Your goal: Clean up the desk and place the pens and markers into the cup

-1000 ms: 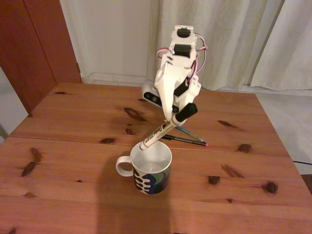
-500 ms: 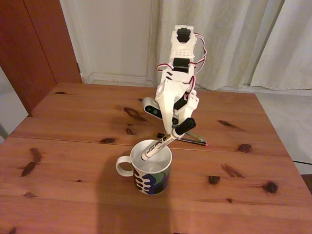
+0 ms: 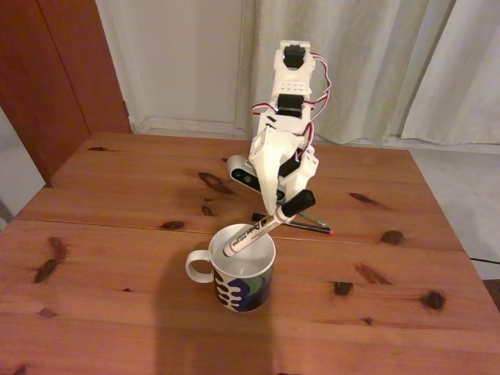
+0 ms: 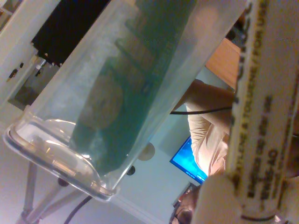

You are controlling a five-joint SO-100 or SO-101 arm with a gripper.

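marker (image 3: 254,230), white-barrelled with dark print and a black cap, hangs tilted in the fixed view: its capped end is up and to the right, clenched in the gripper (image 3: 283,208), and its lower end dips down-left, over the open mouth of the cup (image 3: 242,273), about at rim level. whether that tip touches the rim cannot be told. the wrist view brings the same marker (image 4: 261,121) up close along its right side, printing running down the barrel, with a clear plastic object crossing the left half and a person's arm (image 4: 205,126) and a blue screen (image 4: 189,158) blurred behind; none of that background shows in the fixed view.

the fixed view alone gives the layout. the cup stands near the middle of the desk (image 3: 109,258), handle to the left, blue and green blotches on its lower wall. just beyond it, partly behind the gripper, the black pen (image 3: 301,225) lies flat with its red-pink end pointing right, and a teal pen (image 3: 311,218) crosses close beside it. bare wood lies all round the cup, wide to the left, right and near sides; the desk's far edge meets a curtain (image 3: 375,62) and a door (image 3: 62,70).
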